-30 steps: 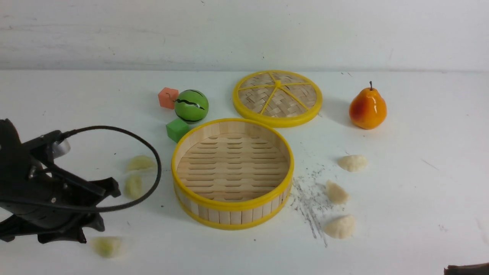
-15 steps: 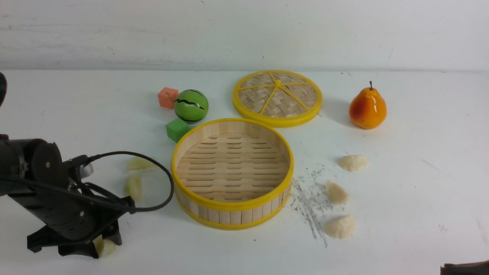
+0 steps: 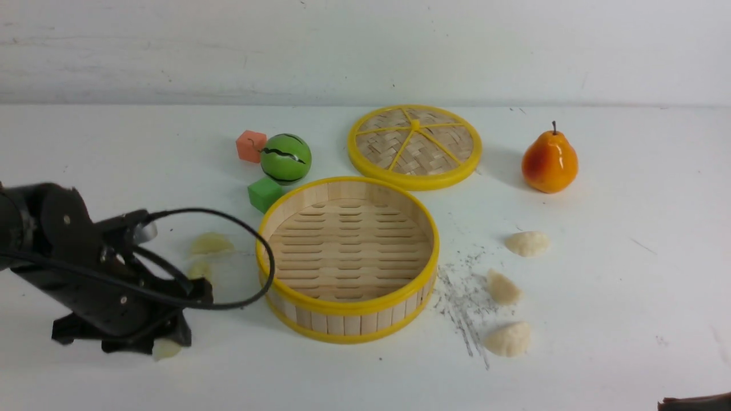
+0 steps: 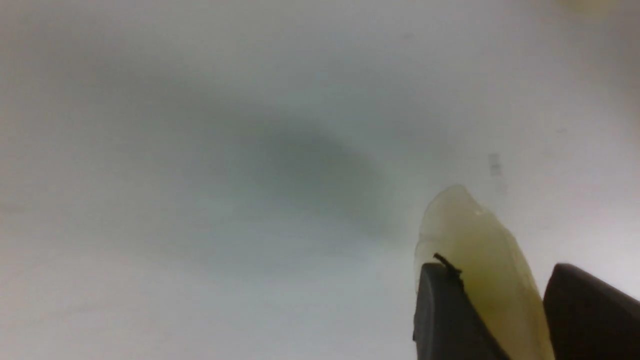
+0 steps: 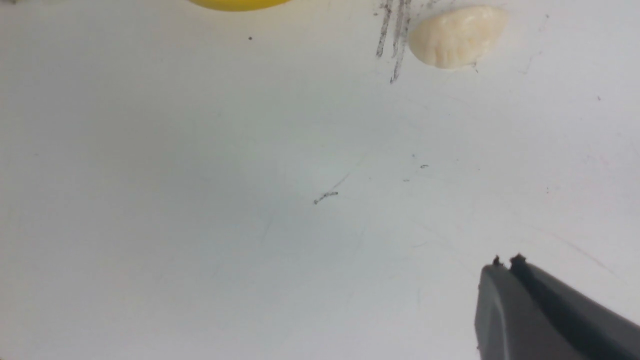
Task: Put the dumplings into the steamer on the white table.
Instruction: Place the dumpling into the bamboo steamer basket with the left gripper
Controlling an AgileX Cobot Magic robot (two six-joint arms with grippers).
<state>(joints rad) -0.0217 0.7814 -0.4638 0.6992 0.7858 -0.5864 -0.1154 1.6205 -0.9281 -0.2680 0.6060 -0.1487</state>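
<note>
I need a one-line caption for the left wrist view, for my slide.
Left end effector closed on a pale dumpling, over the white table.

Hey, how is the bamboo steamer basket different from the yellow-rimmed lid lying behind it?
The steamer has an upright wall of wooden strips and a slatted floor, while the lid is flat, with a woven surface crossed by yellow spokes. The steamer sits nearer the camera, and the lid lies farther back and a little to the right. Both are round, bamboo-coloured and yellow-rimmed, rest on the white table, and hold nothing.
</note>
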